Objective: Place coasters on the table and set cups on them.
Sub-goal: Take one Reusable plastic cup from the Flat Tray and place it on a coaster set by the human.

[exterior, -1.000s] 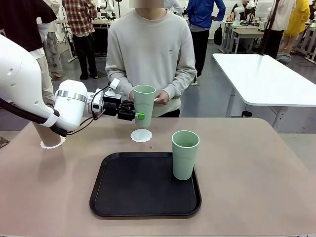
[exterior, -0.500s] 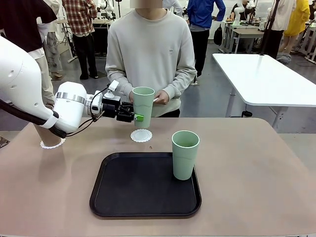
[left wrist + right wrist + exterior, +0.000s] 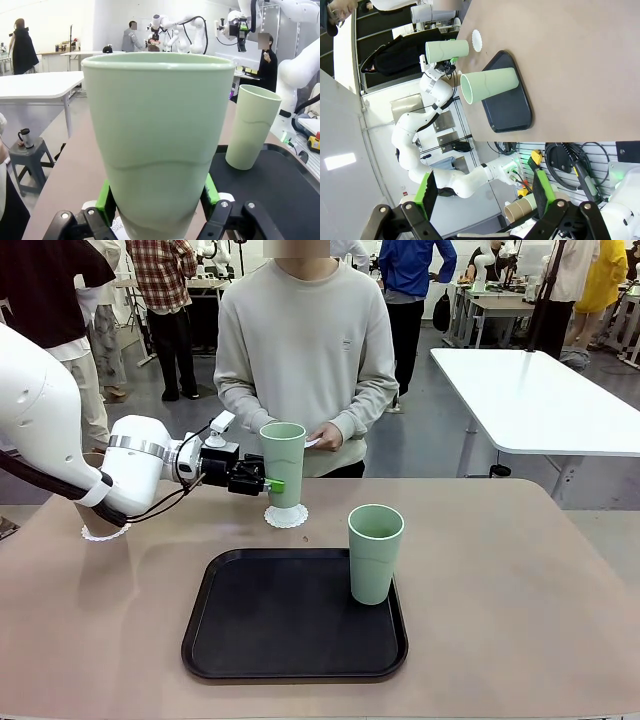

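Note:
My left gripper (image 3: 264,483) is shut on a pale mint green cup (image 3: 283,462), held upright with its base right over a white lacy coaster (image 3: 287,516) on the beige table (image 3: 500,570); I cannot tell whether they touch. In the left wrist view this cup (image 3: 160,145) stands between the green pads (image 3: 107,201). A second mint cup (image 3: 375,552) stands on the black tray (image 3: 280,625). At the far left, a tan-brown cup (image 3: 92,518) sits on another coaster (image 3: 105,533), mostly hidden by my arm. My right gripper (image 3: 485,200) is open and holds nothing.
A person (image 3: 305,350) stands at the far side just behind the held cup, hands at waist height. A white table (image 3: 540,400) stands at the back right. The beige top is bare to the right of the tray.
My left gripper has lowered the mint cup and drifted slightly left, bringing its base from just above the coaster down to it. The cup on the tray has not moved.

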